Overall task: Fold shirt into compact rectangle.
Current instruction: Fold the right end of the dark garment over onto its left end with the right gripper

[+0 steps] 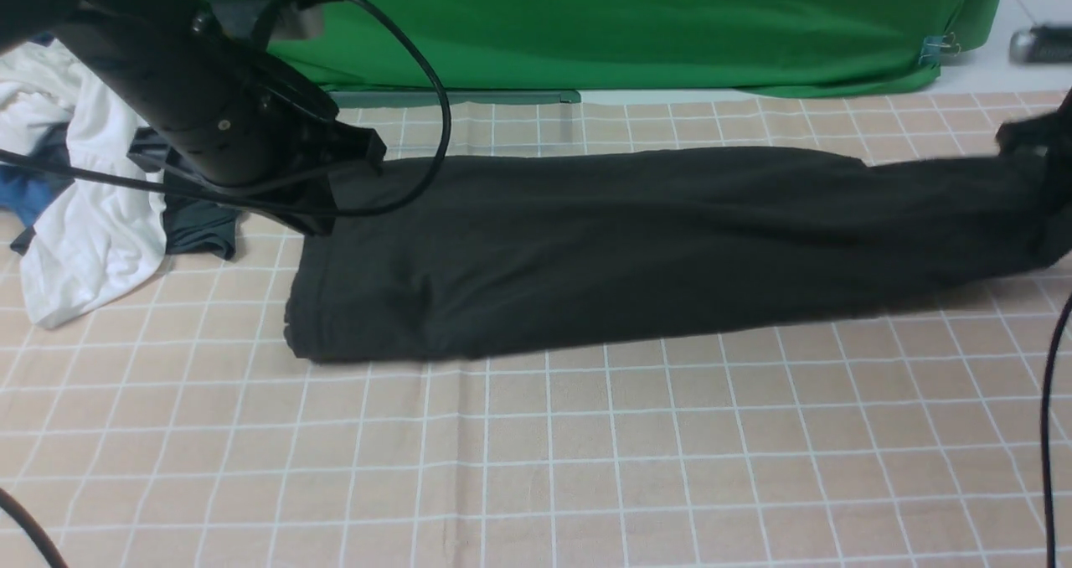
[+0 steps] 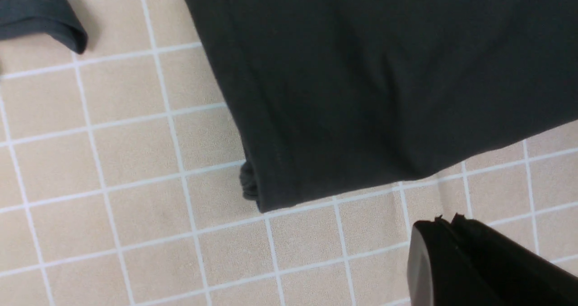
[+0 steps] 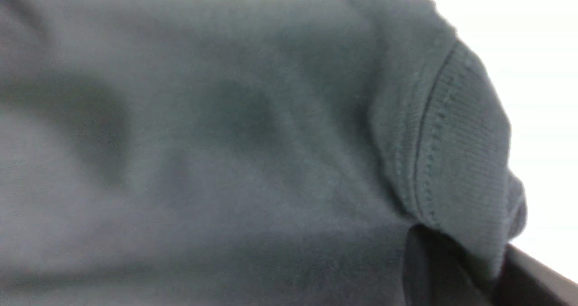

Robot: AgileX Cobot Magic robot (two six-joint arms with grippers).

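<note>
By the left edge of the tabletop point(image 1: 536, 467) lies a heap of three garments: a white garment point(image 1: 92, 216), a blue garment point(image 1: 25, 195) and a dark grey garment point(image 1: 197, 229), all partly hidden behind the left arm point(image 1: 193, 107). The left fingers point(image 2: 451, 261) are closed, above bare tabletop near the hem corner. The one shirt point(image 1: 586, 250) lies folded as a long band from left of centre to the right edge. There its collar end rises, blurred — the right fingers point(image 3: 433, 270) grip it, mostly buried under fabric.
</note>
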